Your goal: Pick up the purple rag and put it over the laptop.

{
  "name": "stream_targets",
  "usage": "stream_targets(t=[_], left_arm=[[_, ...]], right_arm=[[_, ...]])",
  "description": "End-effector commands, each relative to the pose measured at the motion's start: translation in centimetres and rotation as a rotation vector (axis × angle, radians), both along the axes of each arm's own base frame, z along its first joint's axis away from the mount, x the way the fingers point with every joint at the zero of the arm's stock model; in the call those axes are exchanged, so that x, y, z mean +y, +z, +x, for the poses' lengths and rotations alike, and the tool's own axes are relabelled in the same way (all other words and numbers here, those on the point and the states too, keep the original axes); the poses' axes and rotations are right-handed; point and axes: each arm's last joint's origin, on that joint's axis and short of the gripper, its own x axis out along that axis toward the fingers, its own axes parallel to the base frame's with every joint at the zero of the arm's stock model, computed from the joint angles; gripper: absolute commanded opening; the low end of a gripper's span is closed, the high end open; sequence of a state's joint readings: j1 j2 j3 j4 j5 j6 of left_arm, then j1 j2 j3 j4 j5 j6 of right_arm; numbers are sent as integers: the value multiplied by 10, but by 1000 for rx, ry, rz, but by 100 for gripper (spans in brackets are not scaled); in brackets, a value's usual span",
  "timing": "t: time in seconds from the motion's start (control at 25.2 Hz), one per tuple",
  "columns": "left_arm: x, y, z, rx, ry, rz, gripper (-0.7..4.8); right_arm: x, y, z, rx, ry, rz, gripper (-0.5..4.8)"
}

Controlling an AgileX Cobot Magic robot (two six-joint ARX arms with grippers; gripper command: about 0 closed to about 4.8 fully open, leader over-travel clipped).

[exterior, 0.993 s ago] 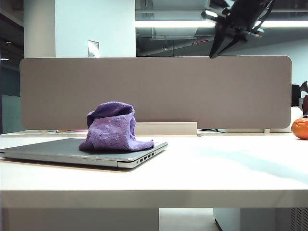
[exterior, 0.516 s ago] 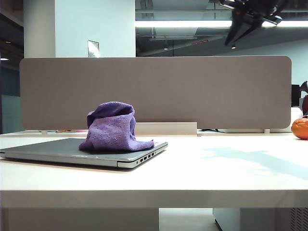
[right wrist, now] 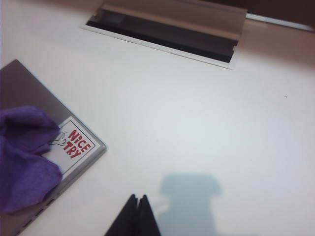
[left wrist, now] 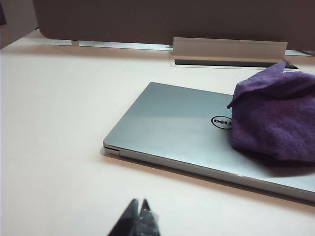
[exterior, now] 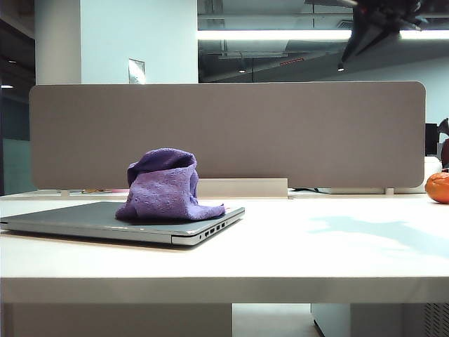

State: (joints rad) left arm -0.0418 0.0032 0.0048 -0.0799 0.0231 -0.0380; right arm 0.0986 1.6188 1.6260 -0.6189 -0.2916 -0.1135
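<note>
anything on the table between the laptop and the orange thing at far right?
Nothing: bare white table between laptop and orange object, exterior view.

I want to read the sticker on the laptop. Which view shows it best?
The right wrist view: the sticker faces that camera, reading "NICE TRY", partly overlapped by the purple rag. The left wrist view shows only the laptop lid's logo; the exterior view sees the lid edge-on.

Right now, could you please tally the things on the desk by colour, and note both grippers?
Purple: 1, the rag
Silver-grey: 1, the laptop
Orange: 1, a round thing at the desk's right edge
Black: 2, the left gripper and right gripper, both shut, empty, above the desk
Total: 5
</note>
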Motion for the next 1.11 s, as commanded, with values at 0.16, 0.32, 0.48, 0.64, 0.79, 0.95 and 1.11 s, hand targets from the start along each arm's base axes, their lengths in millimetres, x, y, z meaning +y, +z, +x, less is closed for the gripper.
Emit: stream_targets(t=[0.16, 0.32, 0.48, 0.64, 0.79, 0.95, 1.11], left_arm=[[0, 2, 0, -9, -1, 3, -6], [0, 2, 0, -9, 0, 4, -6], [0, 2, 0, -9, 0, 3, -6], [0, 2, 0, -9, 0, 3, -6], [0, 2, 0, -9, 0, 3, -6], [0, 2, 0, -9, 0, 3, -6], [0, 2, 0, -9, 0, 3, -6]], right_arm=[[-8, 1, -14, -15, -18, -1, -8], [-13, 1, -24, -12, -30, -1, -8], [-16, 2, -40, -24, -37, 0, -8], [-20, 10, -71, -95, -44, 4, -8], [-21, 13, -95, -149, -49, 6, -8], [-23, 11, -122, -202, -69, -1, -8], [-25, 6, -144, -239, -72, 2, -8]])
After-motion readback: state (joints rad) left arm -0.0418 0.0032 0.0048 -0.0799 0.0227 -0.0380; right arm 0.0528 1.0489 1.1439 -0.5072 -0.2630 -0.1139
